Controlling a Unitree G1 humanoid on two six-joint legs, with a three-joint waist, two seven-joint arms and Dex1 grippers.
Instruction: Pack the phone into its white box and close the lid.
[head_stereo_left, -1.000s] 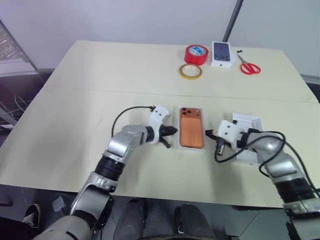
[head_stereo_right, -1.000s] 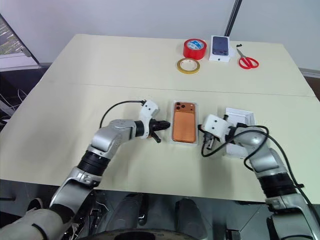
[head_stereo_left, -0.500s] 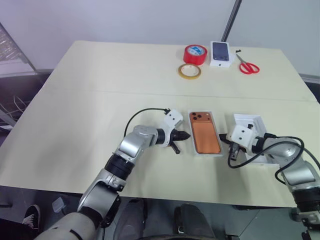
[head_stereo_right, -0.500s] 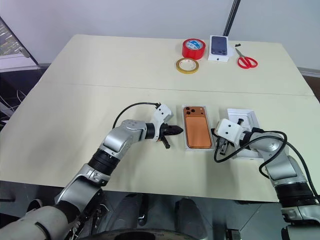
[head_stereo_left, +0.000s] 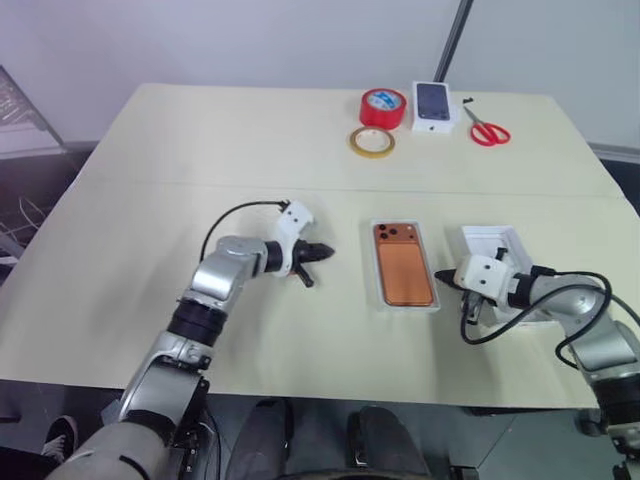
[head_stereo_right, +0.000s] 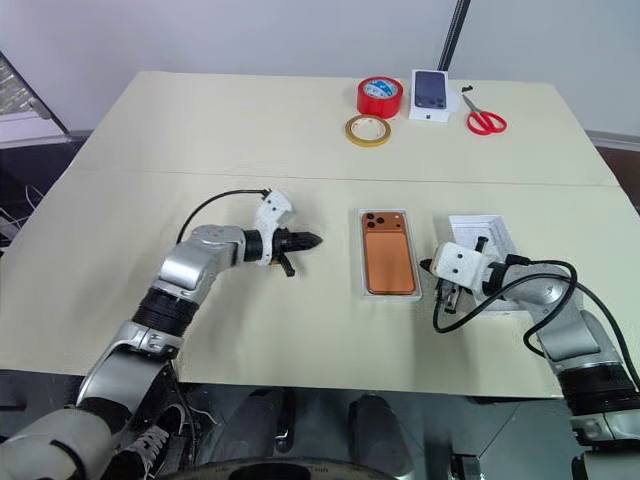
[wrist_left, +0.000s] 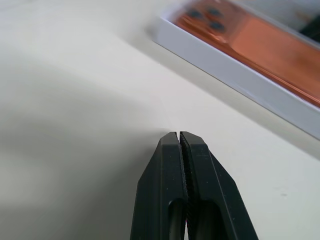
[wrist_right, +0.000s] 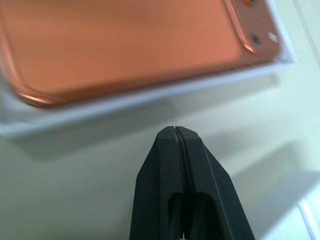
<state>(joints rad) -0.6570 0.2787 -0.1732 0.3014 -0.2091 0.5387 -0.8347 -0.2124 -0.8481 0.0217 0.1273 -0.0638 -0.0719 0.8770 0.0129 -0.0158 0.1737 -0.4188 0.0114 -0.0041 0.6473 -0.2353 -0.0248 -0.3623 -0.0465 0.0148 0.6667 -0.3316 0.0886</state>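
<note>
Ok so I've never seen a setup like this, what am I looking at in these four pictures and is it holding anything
It's a humanoid robot at a beige table. Two pictures come from cameras in its head, looking down over both arms. The other two come from a camera on each wrist, looking along that arm's black fingers.

In the middle, an orange phone lies camera side up in a shallow white box. The left gripper and right gripper sit on either side of it, both shut and holding nothing. Another white tray-like piece, perhaps the lid, lies by the right arm. At the far edge are red tape, yellow tape, a small box picturing a phone and red scissors.
</note>
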